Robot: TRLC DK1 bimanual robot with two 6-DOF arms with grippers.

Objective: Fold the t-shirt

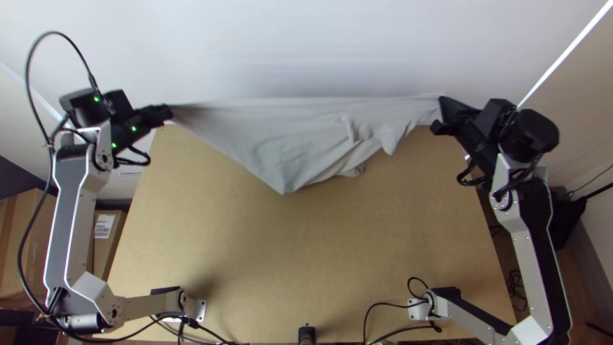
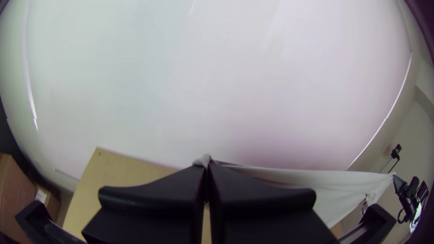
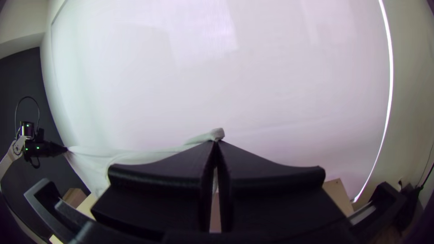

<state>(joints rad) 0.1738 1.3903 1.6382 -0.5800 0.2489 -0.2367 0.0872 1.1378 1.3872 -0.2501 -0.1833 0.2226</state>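
Left gripper, nearest its own wrist camera: jaws together, clamped on one end of the t-shirt, a small tuft of cloth standing out beyond the tips. Right gripper: jaws likewise closed on the opposite end, with a similar tuft showing.

Between the two, the pale garment is suspended over the far part of the worktop. Its upper edge runs nearly straight from grip to grip; the body hangs below, coming to a point on the left arm's side and gathering in creases towards the right gripper. Whether the lowest part touches the wood cannot be told.

The wide, raised hold presumably serves to draw the upper edge taut and let the weight of the cloth pull out wrinkles. The step in hand is judged to be straightening, before any fold. Lowering would call for both grippers to descend evenly; the gathered side could otherwise land bunched.
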